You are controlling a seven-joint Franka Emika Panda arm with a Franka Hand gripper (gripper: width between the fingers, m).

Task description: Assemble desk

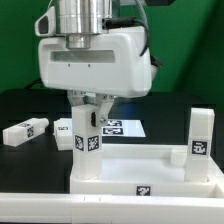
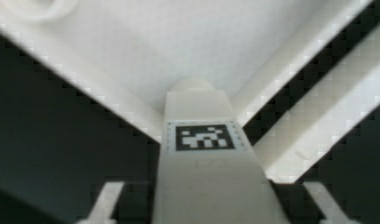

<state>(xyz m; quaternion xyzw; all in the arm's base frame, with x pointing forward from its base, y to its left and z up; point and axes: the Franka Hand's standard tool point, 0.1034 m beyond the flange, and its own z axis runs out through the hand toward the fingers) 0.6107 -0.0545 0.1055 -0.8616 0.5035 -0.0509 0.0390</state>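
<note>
The pincer (image 1: 88,117), clamped on the upright white plastic block leg (image 1: 88,150), holds its long axis vertical over the corner socket of the white rimmed plastic desk tray (image 1: 150,187), lower left of the exterior view.
</note>
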